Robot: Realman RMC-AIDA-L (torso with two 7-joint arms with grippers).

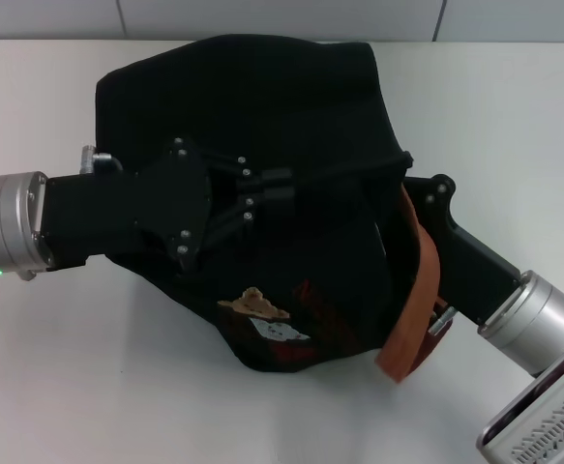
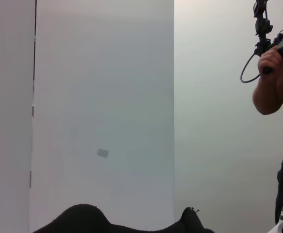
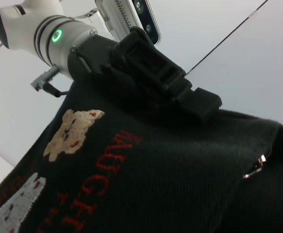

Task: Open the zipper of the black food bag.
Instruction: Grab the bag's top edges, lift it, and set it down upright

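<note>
You had the black food bag [image 1: 291, 116] slumped in the middle of the head frame on the white table [image 1: 59, 387], orange strap [image 1: 419, 300] dangling lower right. Your left gripper [image 1: 280, 188] came in from the left, fingers pinched together on top of the fabric, probably on the zipper, which I couldn't make out. The right gripper [image 1: 412, 193] was tucked behind the bag's right edge, so no telling its opening.

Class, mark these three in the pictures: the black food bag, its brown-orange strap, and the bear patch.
black food bag [image 1: 291, 97]: head view, on its bare top fabric.
brown-orange strap [image 1: 419, 300]: head view, mid-length of the strap.
bear patch [image 3: 71, 133]: right wrist view, on the bear's body.
</note>
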